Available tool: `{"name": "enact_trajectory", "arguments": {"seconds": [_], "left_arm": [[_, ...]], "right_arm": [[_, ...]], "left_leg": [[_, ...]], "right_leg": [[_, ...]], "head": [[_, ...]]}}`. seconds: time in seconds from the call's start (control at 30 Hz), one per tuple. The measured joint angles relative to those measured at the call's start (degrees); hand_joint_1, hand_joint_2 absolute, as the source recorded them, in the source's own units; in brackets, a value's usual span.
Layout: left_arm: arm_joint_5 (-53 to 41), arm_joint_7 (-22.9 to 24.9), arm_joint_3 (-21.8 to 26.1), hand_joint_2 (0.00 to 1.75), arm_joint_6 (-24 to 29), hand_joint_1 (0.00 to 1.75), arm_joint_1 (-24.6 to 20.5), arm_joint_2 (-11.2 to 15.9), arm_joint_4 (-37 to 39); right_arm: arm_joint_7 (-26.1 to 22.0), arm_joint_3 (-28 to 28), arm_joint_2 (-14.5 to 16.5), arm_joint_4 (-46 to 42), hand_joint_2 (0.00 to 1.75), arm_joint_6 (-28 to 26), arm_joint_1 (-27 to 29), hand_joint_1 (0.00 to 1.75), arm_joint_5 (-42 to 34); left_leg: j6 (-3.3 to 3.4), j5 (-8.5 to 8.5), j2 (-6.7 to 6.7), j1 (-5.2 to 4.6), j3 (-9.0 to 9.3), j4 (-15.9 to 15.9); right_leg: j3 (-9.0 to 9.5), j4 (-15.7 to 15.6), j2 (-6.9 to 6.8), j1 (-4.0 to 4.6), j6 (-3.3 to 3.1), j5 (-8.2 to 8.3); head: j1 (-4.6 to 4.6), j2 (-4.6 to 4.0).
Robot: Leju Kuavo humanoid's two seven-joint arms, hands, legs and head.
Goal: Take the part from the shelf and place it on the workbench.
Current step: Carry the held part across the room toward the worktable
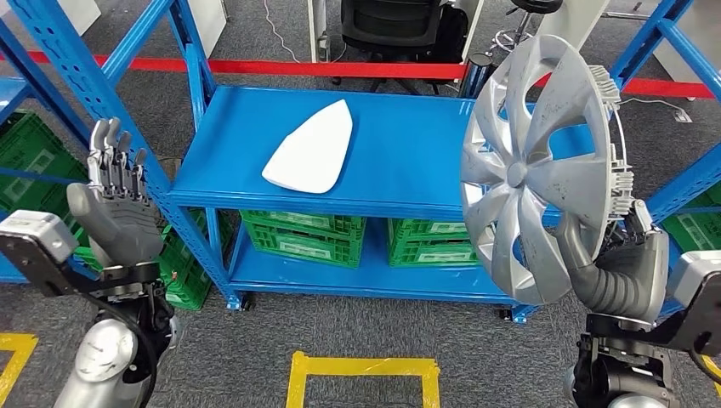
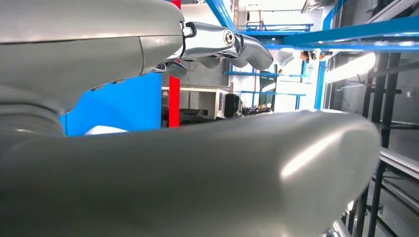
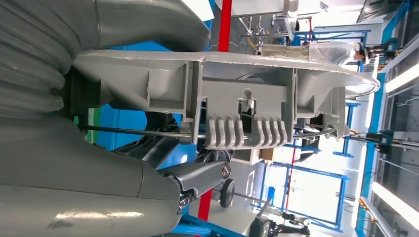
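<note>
The white teardrop-shaped plastic panel (image 1: 311,149) lies on the left part of the blue metal shelf's (image 1: 408,174) top deck. 4 green plastic crates (image 1: 304,236) sit on the lower deck, below it. The silver spoked hubcap (image 1: 536,170) stands upright off the shelf's right front corner.

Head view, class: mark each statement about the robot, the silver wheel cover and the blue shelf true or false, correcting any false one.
1. The right hand holds the silver plastic wheel cover. True.
2. The left hand holds a white part. False: it is raised, fingers apart, holding nothing.
3. A white, roughly triangular panel lies on the blue metal shelf. True.
4. The green plastic crates sit on the top shelf. False: they sit on the lower level.
</note>
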Motion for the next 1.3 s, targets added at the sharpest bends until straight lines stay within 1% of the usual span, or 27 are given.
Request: {"name": "enact_trajectory", "arguments": {"seconds": [0.03, 0.07, 0.1, 0.17, 0.2, 0.27, 0.33, 0.4, 0.47, 0.5, 0.53, 0.57, 0.63, 0.67, 0.73, 0.8, 0.87, 0.9, 0.97, 1.0, 1.03, 1.07, 1.1, 1.13, 1.2, 1.23, 1.3], "left_arm": [[0.0, 0.0, 0.0, 0.00, 0.0, 0.00, 0.0, 0.0, 0.0], [0.0, 0.0, 0.0, 0.00, 0.0, 0.00, 0.1, 0.0, 0.0], [0.0, 0.0, 0.0, 0.00, 0.0, 0.00, 0.1, 0.0, 0.0], [0.0, 0.0, 0.0, 0.00, 0.0, 0.00, 0.0, 0.0, 0.0], [0.0, 0.0, 0.0, 0.00, -0.1, 0.00, 0.0, 0.0, 0.0], [0.1, 0.0, 0.0, 0.00, -0.1, 0.00, 0.0, 0.0, 0.0], [0.0, 0.0, 0.0, 0.00, -0.1, 0.00, 0.1, 0.0, -0.1], [-0.1, 0.0, 0.1, 0.00, -0.1, 0.00, 0.0, 0.0, -0.2], [-0.2, 0.0, 0.1, 0.00, 0.0, 0.00, 0.1, 0.1, -0.1], [-0.2, 0.0, 0.1, 0.00, 0.0, 0.00, 0.2, 0.2, -0.1], [-0.2, 0.0, 0.1, 0.00, 0.0, 0.00, 0.3, 0.2, -0.1], [-0.2, 0.0, 0.1, 0.00, 0.0, 0.00, 0.3, 0.2, -0.1], [-0.2, 0.0, 0.1, 0.00, 0.0, 0.00, 0.2, 0.2, -0.1], [-0.2, 0.0, 0.1, 0.00, 0.0, 0.00, 0.2, 0.2, -0.1], [-0.2, 0.0, 0.1, 0.00, 0.0, 0.00, 0.2, 0.2, -0.2], [-0.3, 0.0, 0.2, 0.00, 0.0, 0.00, 0.2, 0.2, -0.3], [-0.3, 0.0, 0.2, 0.00, 0.0, 0.00, 0.2, 0.2, -0.3], [-0.3, 0.0, 0.2, 0.00, 0.0, 0.00, 0.2, 0.2, -0.3], [-0.3, 0.0, 0.1, 0.00, 0.0, 0.00, 0.2, 0.2, -0.4], [-0.3, 0.0, 0.1, 0.00, 0.0, 0.00, 0.2, 0.2, -0.4], [-0.3, 0.0, 0.1, 0.00, 0.0, 0.00, 0.2, 0.2, -0.4], [-0.3, 0.0, 0.1, 0.00, 0.0, 0.00, 0.2, 0.2, -0.4], [-0.3, 0.0, 0.1, 0.00, 0.0, 0.00, 0.3, 0.2, -0.4], [-0.3, 0.0, 0.1, 0.00, 0.0, 0.00, 0.2, 0.2, -0.4], [-0.3, 0.0, 0.1, 0.00, 0.0, 0.00, 0.2, 0.2, -0.4], [-0.3, 0.0, 0.1, 0.00, 0.0, 0.00, 0.2, 0.2, -0.5], [-0.3, 0.0, 0.1, 0.00, 0.0, 0.00, 0.2, 0.2, -0.5]], "right_arm": [[0.0, 0.1, 0.0, 0.0, 1.75, 0.0, 0.0, 1.75, 0.0], [0.0, 0.2, 0.0, 0.0, 1.75, 0.0, 0.0, 1.75, 0.0], [0.1, 0.2, 0.0, 0.0, 1.75, 0.0, 0.0, 1.75, 0.0], [0.1, 0.3, -0.1, 0.0, 1.75, 0.1, -0.1, 1.75, 0.0], [0.1, 0.3, -0.1, 0.0, 1.75, 0.1, -0.2, 1.75, 0.0], [0.2, 0.3, -0.2, 0.0, 1.75, 0.2, -0.2, 1.75, 0.0], [0.3, 0.3, -0.3, 0.0, 1.75, 0.2, -0.3, 1.75, -0.1], [0.3, 0.3, -0.3, 0.0, 1.75, 0.1, -0.3, 1.75, -0.2], [0.3, 0.3, -0.3, 0.0, 1.75, 0.1, -0.2, 1.75, -0.3], [0.3, 0.3, -0.3, 0.0, 1.75, 0.1, -0.2, 1.75, -0.4], [0.3, 0.3, -0.3, 0.0, 1.75, 0.1, -0.1, 1.75, -0.5], [0.3, 0.3, -0.3, 0.0, 1.75, 0.1, 0.0, 1.75, -0.5], [0.3, 0.3, -0.3, 0.0, 1.75, 0.1, 0.0, 1.75, -0.7], [0.3, 0.3, -0.3, 0.0, 1.75, 0.1, 0.0, 1.75, -0.8], [0.3, 0.3, -0.3, 0.0, 1.75, 0.2, 0.0, 1.75, -0.9], [0.3, 0.3, -0.4, 0.0, 1.75, 0.2, 0.0, 1.75, -0.9], [0.3, 0.3, -0.5, 0.0, 1.75, 0.2, 0.0, 1.75, -0.9], [0.3, 0.3, -0.6, 0.0, 1.75, 0.3, 0.0, 1.75, -0.9], [0.3, 0.2, -0.7, 0.0, 1.75, 0.3, -0.1, 1.75, -0.9], [0.3, 0.2, -0.7, 0.0, 1.75, 0.3, 0.0, 1.75, -0.9], [0.3, 0.2, -0.7, 0.0, 1.75, 0.3, 0.1, 1.75, -0.9], [0.3, 0.2, -0.8, 0.0, 1.75, 0.3, 0.1, 1.75, -1.0], [0.3, 0.2, -0.8, 0.0, 1.75, 0.3, 0.2, 1.75, -1.0], [0.3, 0.2, -0.8, 0.0, 1.75, 0.3, 0.2, 1.75, -1.0], [0.3, 0.2, -0.8, 0.0, 1.75, 0.4, 0.1, 1.75, -1.0], [0.3, 0.2, -0.8, 0.0, 1.75, 0.5, 0.0, 1.75, -1.1], [0.2, 0.2, -0.9, 0.0, 1.75, 0.7, 0.0, 1.75, -1.3]], "left_leg": [[0.01, 0.00, -0.07, -0.01, 0.00, 0.0], [-0.01, -0.01, -0.16, -0.01, 0.04, 0.0], [-0.04, -0.03, -0.25, -0.01, 0.10, 0.0], [-0.30, 0.06, -0.41, -0.02, 0.01, -0.1], [-0.60, 0.22, -0.47, -0.02, -0.19, -0.2], [-1.32, 0.68, -0.53, 0.01, -0.58, -0.4], [-1.85, 0.47, -0.33, 0.03, -0.99, -0.4], [-2.04, -1.59, -0.03, -0.12, -2.75, 2.9], [-2.06, -4.65, 0.08, -0.25, -6.12, 10.0], [-2.07, -5.51, 0.09, -0.30, -7.56, 13.1], [-2.02, -5.44, 0.10, -0.35, -8.17, 14.5], [-1.88, -4.42, 0.12, -0.41, -7.67, 13.6], [-1.30, -1.35, 0.18, -0.61, -4.04, 6.8], [-0.99, -0.41, 0.24, -0.72, -1.95, 3.3], [-0.47, -0.01, 0.31, -1.03, 0.02, -0.1], [-0.05, 0.44, 0.26, -1.08, 0.04, -0.5], [0.42, 1.01, 0.25, -0.79, 0.02, -0.9], [0.61, 1.26, 0.27, -0.59, -0.01, -1.2], [0.79, 1.52, 0.29, -0.53, -0.30, -1.2], [0.79, 1.63, 0.29, -0.52, -0.50, -1.1], [0.74, 1.72, 0.28, -0.49, -0.71, -1.0], [0.67, 1.81, 0.27, -0.44, -0.91, -0.9], [0.56, 1.88, 0.26, -0.38, -1.05, -0.8], [0.43, 1.96, 0.26, -0.33, -1.15, -0.8], [-0.13, 2.26, 0.25, -0.38, -1.45, -0.7], [-0.53, 2.52, 0.25, -0.40, -1.67, -0.7], [-1.43, 3.11, 0.26, -0.31, -1.98, -1.0]], "right_leg": [[-0.28, 0.5, 0.01, 0.00, -0.07, 0.54], [0.43, -1.3, 0.03, 0.00, -0.23, 2.10], [1.90, -4.8, 0.07, 0.02, -0.48, 4.29], [5.00, -11.6, 0.29, 0.20, -1.01, 7.21], [5.90, -13.5, 0.37, 0.38, -1.26, 7.72], [6.39, -14.6, 0.43, 0.76, -1.67, 7.61], [6.80, -15.8, 0.31, 0.55, -2.12, 7.73], [7.23, -16.8, 0.20, 0.35, -2.61, 8.02], [7.17, -16.8, 0.20, 0.57, -2.95, 8.06], [7.10, -16.6, 0.21, 0.71, -3.02, 8.04], [7.03, -16.5, 0.22, 0.84, -3.08, 8.02], [6.97, -16.3, 0.24, 0.97, -3.12, 8.00], [6.90, -16.0, 0.32, 1.16, -3.08, 7.95], [6.74, -15.7, 0.37, 1.36, -2.96, 7.91], [6.30, -15.4, 0.41, 1.43, -2.46, 8.05], [5.95, -15.3, 0.40, 1.29, -1.81, 8.34], [5.10, -14.1, 0.46, 1.16, -1.13, 7.32], [4.16, -12.0, 0.51, 1.03, -0.76, 5.90], [1.41, -5.1, 0.54, 0.52, 0.04, 2.20], [0.23, -1.8, 0.54, 0.23, 0.37, 0.94], [-0.26, -0.2, 0.54, 0.00, 0.62, 0.58], [0.22, -0.6, 0.53, -0.19, 0.79, 1.20], [1.78, -3.2, 0.53, -0.33, 0.86, 2.66], [3.95, -7.2, 0.53, -0.42, 0.83, 4.23], [7.77, -13.8, 0.55, -0.25, 0.42, 5.88], [8.54, -15.3, 0.57, -0.07, 0.07, 5.98], [8.54, -15.8, 0.60, 0.25, -0.75, 6.22]], "head": [[0.17, 0.00], [0.37, 0.00], [0.57, 0.00], [0.79, 0.00], [0.85, 0.00], [0.84, 0.00], [0.63, 0.00], [0.02, 0.00], [-0.79, 0.00], [-1.10, 0.00], [-1.37, 0.00], [-1.58, 0.00], [-1.98, 0.00], [-2.10, 0.00], [-2.12, 0.00], [-2.06, 0.00], [-1.89, 0.00], [-1.62, 0.00], [-0.94, 0.00], [-0.69, 0.00], [-0.51, 0.00], [-0.34, 0.00], [-0.15, 0.00], [0.04, 0.00], [0.37, 0.00], [0.42, 0.00], [0.33, 0.00]]}}
